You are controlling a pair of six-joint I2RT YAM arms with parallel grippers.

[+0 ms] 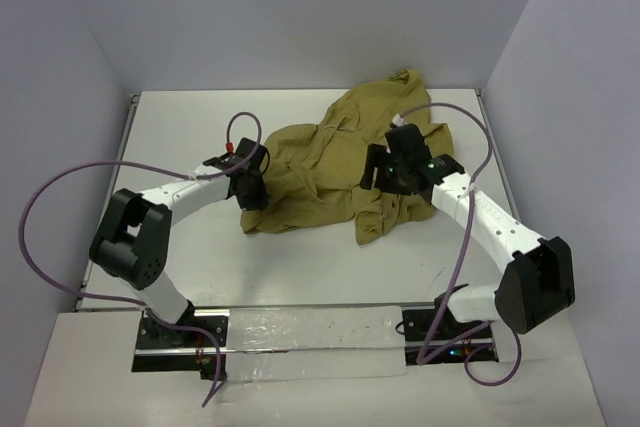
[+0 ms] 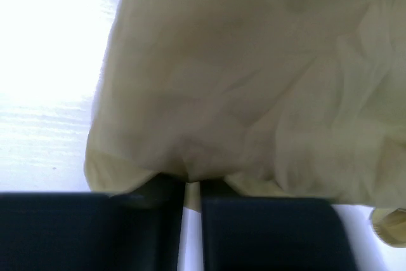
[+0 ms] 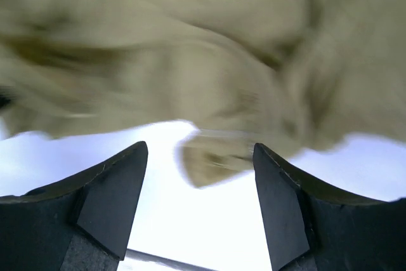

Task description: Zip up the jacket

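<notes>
White table (image 1: pixel 190 122) in a pale booth.
The table top is flat, matte and white, with a thin grey border along its far and side edges. Three plain lavender-grey walls close it in: a back wall (image 1: pixel 300 17) behind the far edge, and a left wall (image 1: pixel 50 97) and a right wall (image 1: pixel 580 67) along the sides. A dark metal rail (image 1: pixel 330 309) runs along the near edge, and a cloudy, translucent sheet (image 1: pixel 310 345) lies over its middle stretch. Nearer than the rail, an off-white board (image 1: pixel 90 377) spans the bottom of the top view. In both wrist views the table shows only as bright, washed-out white.
</notes>
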